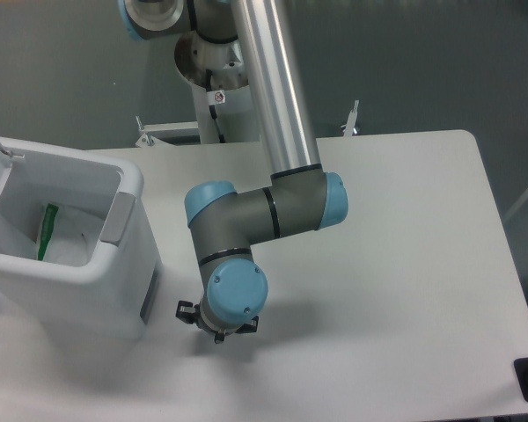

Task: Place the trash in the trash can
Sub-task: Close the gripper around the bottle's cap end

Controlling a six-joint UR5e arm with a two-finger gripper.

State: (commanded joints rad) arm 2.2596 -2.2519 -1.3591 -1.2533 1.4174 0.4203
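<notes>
Camera: hand [215,321] hidden under wrist — beside trash can [114,264].

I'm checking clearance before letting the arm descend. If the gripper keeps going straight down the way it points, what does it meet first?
Most likely the white table. The gripper points down beside the trash can, and the wrist hides whatever lies directly beneath, so an object under it can't be excluded.

arm: reaching down, elbow bent | wrist: pointing downward | claw [216,323]: mostly hidden, state unclear
</notes>
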